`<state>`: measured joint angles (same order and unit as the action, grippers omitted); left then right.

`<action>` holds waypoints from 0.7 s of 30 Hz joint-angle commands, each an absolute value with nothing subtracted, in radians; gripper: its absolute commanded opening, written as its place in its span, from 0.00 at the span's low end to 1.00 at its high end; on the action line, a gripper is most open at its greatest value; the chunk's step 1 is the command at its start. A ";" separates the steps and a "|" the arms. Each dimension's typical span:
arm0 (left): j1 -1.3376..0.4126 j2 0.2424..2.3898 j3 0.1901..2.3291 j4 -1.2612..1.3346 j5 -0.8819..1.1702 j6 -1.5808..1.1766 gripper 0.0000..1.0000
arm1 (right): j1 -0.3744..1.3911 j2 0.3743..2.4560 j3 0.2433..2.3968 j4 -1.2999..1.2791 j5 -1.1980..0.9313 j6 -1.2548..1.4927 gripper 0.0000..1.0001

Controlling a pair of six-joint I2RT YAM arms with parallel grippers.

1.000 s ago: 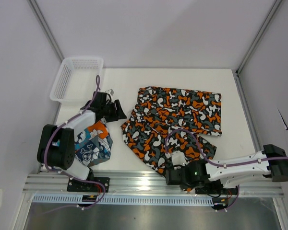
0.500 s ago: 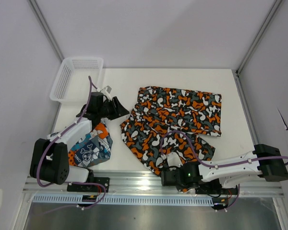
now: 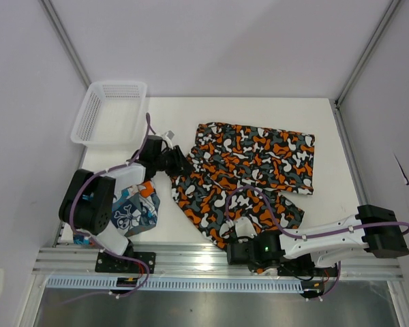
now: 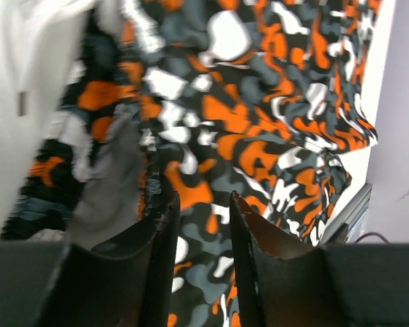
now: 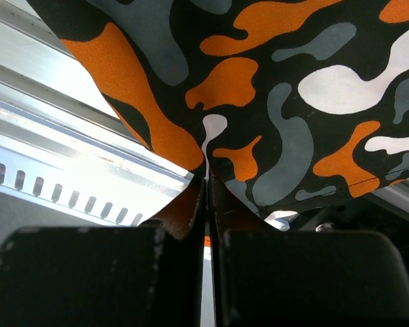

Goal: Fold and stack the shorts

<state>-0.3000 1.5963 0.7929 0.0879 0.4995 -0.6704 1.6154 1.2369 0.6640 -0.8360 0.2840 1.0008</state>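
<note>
Since 1 second earlier, the left gripper had swung right to the left edge of the camouflage shorts, its jaws slightly apart. The right gripper pinched that pair's near hem. Skull-print shorts lay bunched behind the left gripper.

— What does the white table carry?

— Three things. The camouflage shorts lie across the middle. The far leg is flat and reaches toward the right side. The near leg is rumpled and runs to the near edge.

— And on the left?

— The skull-print shorts lie bunched up by the near-left corner, just beside the camouflage pair. A white mesh basket sits at the far-left corner, apart from both.
</note>
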 commanded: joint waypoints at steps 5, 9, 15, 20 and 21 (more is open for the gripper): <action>-0.209 1.704 0.811 0.094 0.462 -0.713 0.33 | 1.624 1.233 0.675 -0.821 0.308 1.015 0.01; -0.189 1.778 0.839 0.081 0.465 -0.764 0.29 | 1.628 1.230 0.693 -0.833 0.313 1.014 0.01; -0.117 1.841 0.793 0.189 0.601 -0.819 0.29 | 1.673 1.242 0.715 -0.850 0.318 1.022 0.01; -0.094 1.882 0.796 0.210 0.650 -0.830 0.32 | 1.700 1.255 0.724 -0.838 0.321 1.016 0.00; -0.087 1.876 0.790 0.215 0.643 -0.833 0.32 | 1.707 1.259 0.726 -0.836 0.321 1.015 0.00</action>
